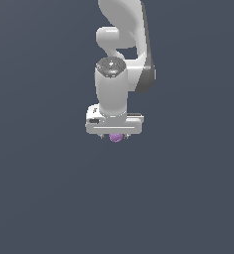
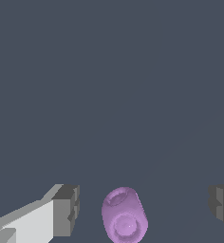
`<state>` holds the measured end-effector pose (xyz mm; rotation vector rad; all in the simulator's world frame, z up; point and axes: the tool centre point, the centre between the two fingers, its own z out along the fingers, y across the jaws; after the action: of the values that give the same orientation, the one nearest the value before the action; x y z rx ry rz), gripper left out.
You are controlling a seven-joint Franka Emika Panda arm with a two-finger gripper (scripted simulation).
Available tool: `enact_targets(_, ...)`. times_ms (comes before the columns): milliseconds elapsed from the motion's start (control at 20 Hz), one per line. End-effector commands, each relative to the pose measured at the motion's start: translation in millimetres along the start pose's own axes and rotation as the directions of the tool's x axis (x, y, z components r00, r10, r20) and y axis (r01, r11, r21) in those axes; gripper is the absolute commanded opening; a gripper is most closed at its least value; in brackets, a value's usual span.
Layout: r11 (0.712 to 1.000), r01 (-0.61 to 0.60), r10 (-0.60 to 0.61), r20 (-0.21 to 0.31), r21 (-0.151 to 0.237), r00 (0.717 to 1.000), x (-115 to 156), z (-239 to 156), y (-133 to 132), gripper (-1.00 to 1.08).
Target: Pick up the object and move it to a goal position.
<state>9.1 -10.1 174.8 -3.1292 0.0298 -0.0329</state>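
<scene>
A single white arm [image 1: 120, 59] is seen from the exterior view, reaching down over a plain dark grey-blue floor [image 1: 39, 198]; no edge or corner of that surface is shown, so nothing can be placed by its borders. The gripper [image 1: 116, 135] is carried at the end of the arm, with its white bar [image 1: 114, 125] set crosswise; the purple ball [image 1: 116, 137] is seen just under the middle of that bar, only partly showing beneath it, and much narrower than the bar.

In the wrist view the gripper [image 2: 142, 209] is shown with its fingers spread wide apart; one grey finger pad [image 2: 66, 209] is seen on one side and the other pad [image 2: 221, 205] at the opposite margin of the picture. The purple ball [image 2: 124, 216] is found between them, nearer the first pad, with a clear gap of floor on either side; it is touched by neither finger. Its surface is lumpy, with a round dimple on its upper part and another on its near face; whether it rests on the floor cannot be told.
</scene>
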Motion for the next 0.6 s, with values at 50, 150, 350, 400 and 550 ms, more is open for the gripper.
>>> enact_targets(50,1.000,-0.001,0.001,0.000,0.000,1.000,0,0,1,1.00)
enact_targets(150,1.000,-0.011,0.011,-0.004,-0.001,1.000,1,-2,5,1.00)
enact_targets(350,0.998,-0.055,0.055,-0.017,-0.005,0.998,6,-10,25,1.00)
enact_targets(400,0.998,-0.063,0.063,-0.020,-0.006,0.998,7,-12,29,1.00)
enact_targets(550,0.997,-0.073,0.073,-0.023,-0.007,0.997,8,-14,33,1.00)
